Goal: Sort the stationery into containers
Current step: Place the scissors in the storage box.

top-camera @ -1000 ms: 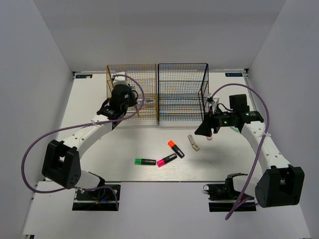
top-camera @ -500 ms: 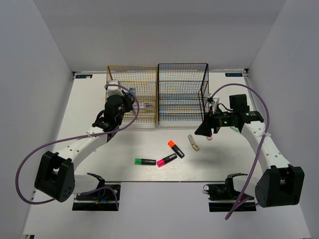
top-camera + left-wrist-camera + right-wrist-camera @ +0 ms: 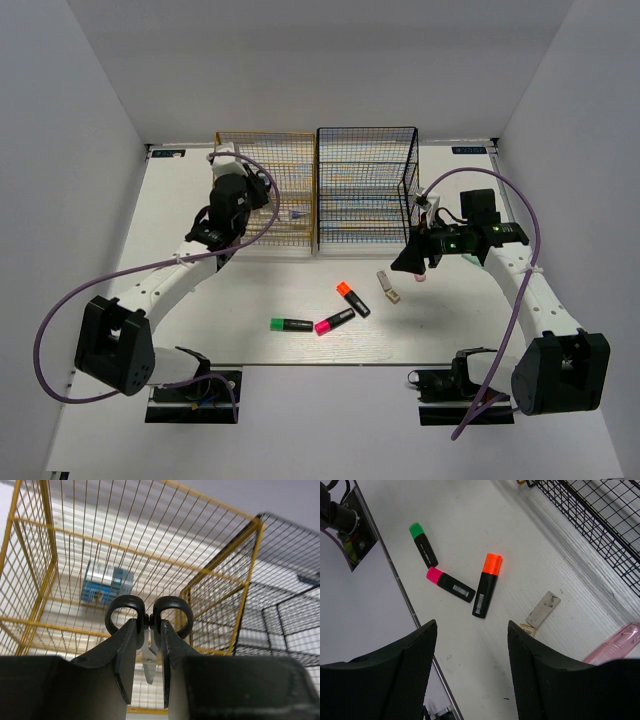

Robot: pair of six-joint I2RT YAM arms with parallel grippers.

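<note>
My left gripper is shut on the black-handled scissors and holds them at the front of the golden-yellow rack. The blade hangs between the fingers. A blue box lies inside that rack. The black rack stands to its right. My right gripper is open and empty above the table by the black rack's right front corner. Green, pink and orange highlighters, a beige piece and a pink piece lie on the table.
In the right wrist view the green, pink and orange highlighters lie close together, with the beige piece to their right. The black rack's base runs along the upper right. The table's near edge lies just below the highlighters.
My left arm has swung out and then back towards the yellow rack's front, still holding the scissors. The right arm and the items on the table have not moved.
</note>
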